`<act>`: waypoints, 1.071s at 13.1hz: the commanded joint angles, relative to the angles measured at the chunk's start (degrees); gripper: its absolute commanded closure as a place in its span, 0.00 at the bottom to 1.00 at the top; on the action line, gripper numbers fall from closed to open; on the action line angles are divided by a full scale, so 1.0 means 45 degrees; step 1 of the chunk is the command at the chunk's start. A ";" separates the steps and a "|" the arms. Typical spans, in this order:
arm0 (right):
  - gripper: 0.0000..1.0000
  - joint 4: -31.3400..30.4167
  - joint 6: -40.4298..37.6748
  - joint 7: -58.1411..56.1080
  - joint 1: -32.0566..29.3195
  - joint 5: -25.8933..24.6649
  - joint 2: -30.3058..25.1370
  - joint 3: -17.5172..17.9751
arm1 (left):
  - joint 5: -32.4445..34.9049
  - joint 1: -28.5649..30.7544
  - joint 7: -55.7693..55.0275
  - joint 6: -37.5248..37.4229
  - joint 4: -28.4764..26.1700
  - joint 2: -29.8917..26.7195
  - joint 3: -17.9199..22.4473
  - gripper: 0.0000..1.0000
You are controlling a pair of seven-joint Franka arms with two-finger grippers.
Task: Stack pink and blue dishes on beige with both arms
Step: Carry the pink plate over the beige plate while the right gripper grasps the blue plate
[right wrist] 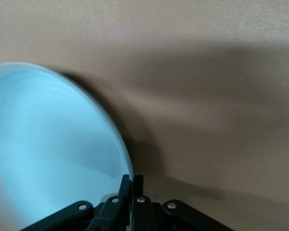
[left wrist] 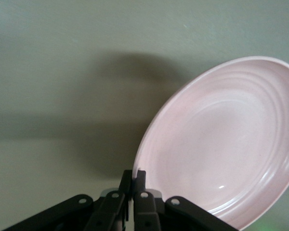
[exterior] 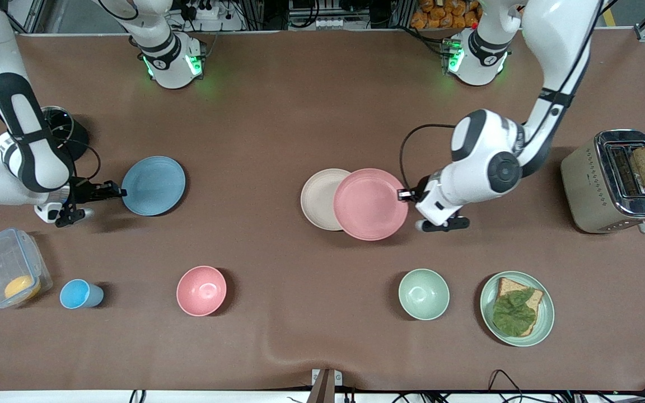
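Note:
The pink dish (exterior: 370, 204) overlaps the side of the beige plate (exterior: 318, 197) that faces the left arm's end of the table. My left gripper (exterior: 403, 195) is shut on the pink dish's rim. In the left wrist view the pink dish (left wrist: 221, 144) tilts up from the left gripper (left wrist: 135, 175). The blue dish (exterior: 154, 186) lies toward the right arm's end. My right gripper (exterior: 121, 193) is shut on its rim. The right wrist view shows the blue dish (right wrist: 48, 154) pinched in the right gripper (right wrist: 131, 180).
A toaster (exterior: 613, 182) with a bread slice stands at the left arm's end. Nearer the front camera are a green plate (exterior: 546, 316) with a sandwich, a green bowl (exterior: 424, 294), a pink bowl (exterior: 201, 290), a blue cup (exterior: 79, 294) and a clear container (exterior: 6, 266).

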 commanded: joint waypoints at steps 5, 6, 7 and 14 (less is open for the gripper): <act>1.00 0.1601 -0.1719 -0.0394 0.0063 0.0161 0.0422 -0.0059 | -0.0249 -0.0933 -0.0502 0.1147 0.0069 0.1350 0.0057 1.00; 1.00 0.1777 -0.2029 -0.0374 0.0101 0.0161 0.0421 -0.0059 | -0.0249 -0.1129 -0.0754 0.1421 0.0049 0.1466 0.0058 1.00; 1.00 0.2088 -0.2496 -0.0316 0.0102 0.0161 0.0421 -0.0059 | -0.0230 -0.1227 -0.1065 0.1559 0.0049 0.1487 0.0058 1.00; 1.00 0.3945 -0.5565 0.1184 0.1075 0.0141 0.0305 -0.0059 | -0.0230 -0.1658 -0.1127 0.1951 0.0029 0.1760 0.0058 1.00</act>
